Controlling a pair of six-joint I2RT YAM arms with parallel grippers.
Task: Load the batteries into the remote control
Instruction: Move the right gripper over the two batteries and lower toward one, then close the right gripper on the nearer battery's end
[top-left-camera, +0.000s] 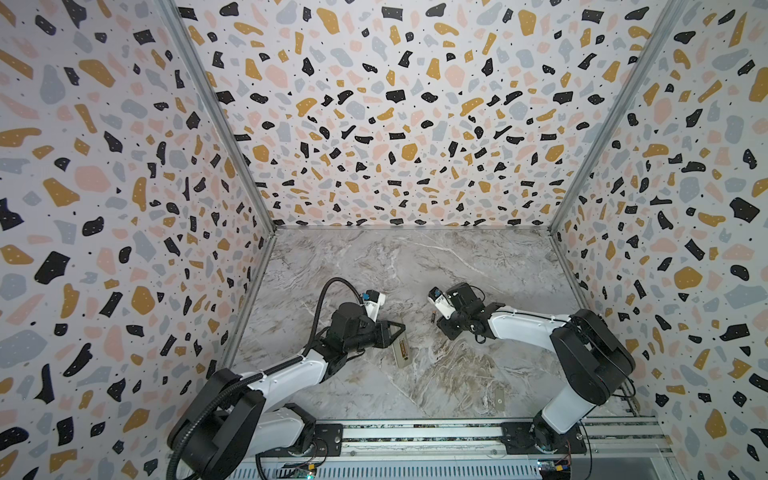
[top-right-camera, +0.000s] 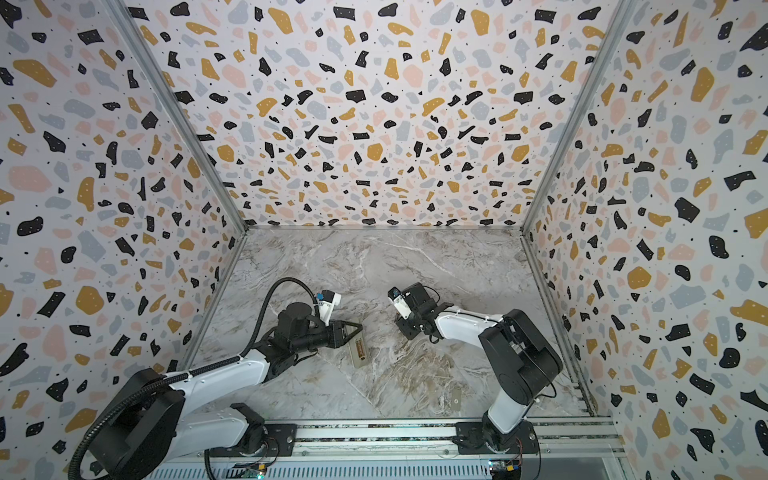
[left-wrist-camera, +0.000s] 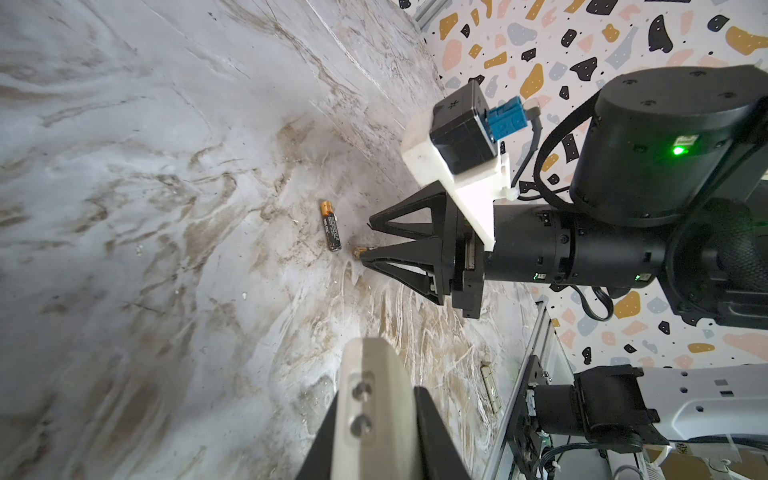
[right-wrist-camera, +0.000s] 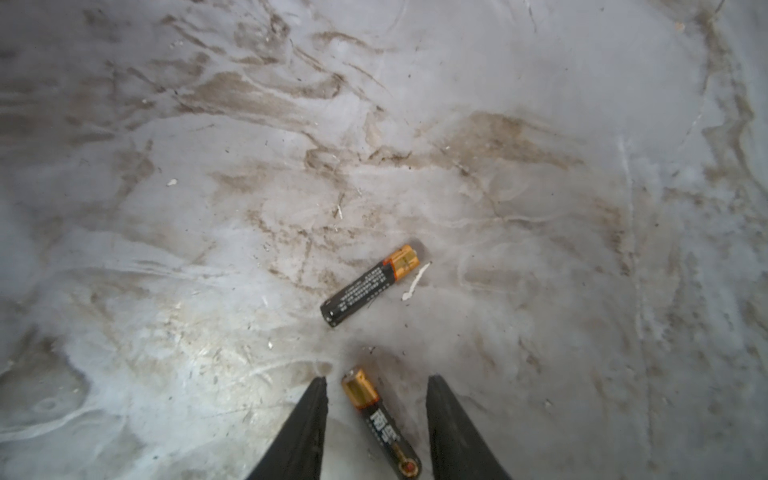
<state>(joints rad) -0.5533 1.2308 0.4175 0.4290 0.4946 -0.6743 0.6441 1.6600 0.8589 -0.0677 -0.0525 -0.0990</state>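
Observation:
The white remote control (top-left-camera: 402, 351) is held at one end, plain back showing, in my shut left gripper (top-left-camera: 400, 330), raised over the table left of centre. In the left wrist view the remote control (left-wrist-camera: 376, 419) fills the space between the jaws. Two batteries lie on the marble. One battery (right-wrist-camera: 380, 424) lies between the fingers of my open right gripper (right-wrist-camera: 376, 382), touching neither finger. The other battery (right-wrist-camera: 370, 286) lies just beyond it. The left wrist view shows the right gripper (left-wrist-camera: 365, 239) low at the table beside that battery (left-wrist-camera: 330, 226).
A small flat grey cover piece (top-left-camera: 500, 398) lies near the front rail, right of centre, also visible in the left wrist view as the cover piece (left-wrist-camera: 490, 388). Patterned walls close in the table on three sides, and the arms' base rail (top-left-camera: 415, 432) runs along the front.

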